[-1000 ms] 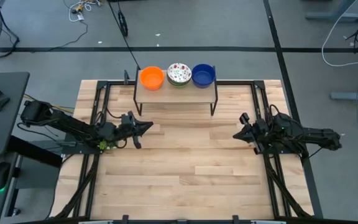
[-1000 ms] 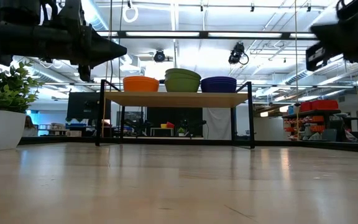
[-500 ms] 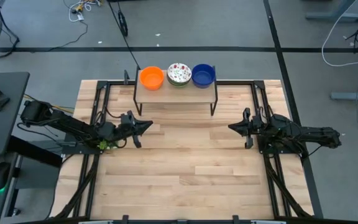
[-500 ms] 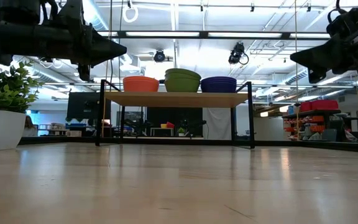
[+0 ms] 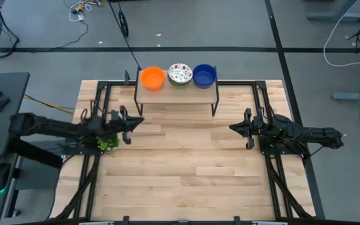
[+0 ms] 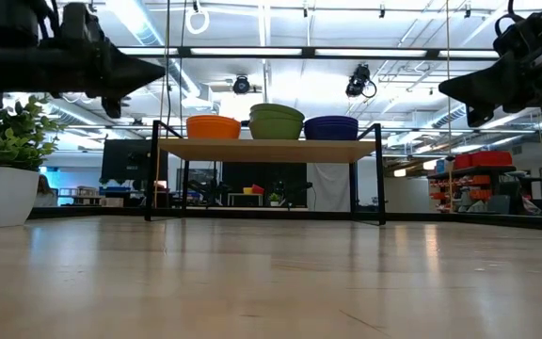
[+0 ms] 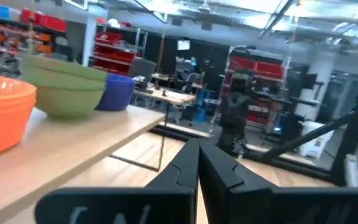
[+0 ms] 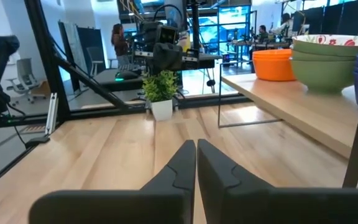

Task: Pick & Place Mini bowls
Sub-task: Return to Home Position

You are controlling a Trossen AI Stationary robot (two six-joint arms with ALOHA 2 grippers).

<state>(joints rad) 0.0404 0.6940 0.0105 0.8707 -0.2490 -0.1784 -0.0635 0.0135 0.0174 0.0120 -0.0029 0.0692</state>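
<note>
Orange stack (image 5: 152, 77), speckled stack (image 5: 180, 74) and blue stack (image 5: 204, 75) sit on the shelf (image 5: 177, 94), well beyond left gripper (image 5: 139, 120) and right gripper (image 5: 233, 129), jaws pressed together, empty, so only homing seems left.

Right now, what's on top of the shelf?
The shelf holds three stacks in a row: orange bowls, speckled bowls, blue bowls. Each top bowl covers the ones beneath.

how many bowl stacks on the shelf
3 on the shelf: orange stack at left, speckled stack in the middle, blue stack at right. Each may hide nested bowls.
</note>
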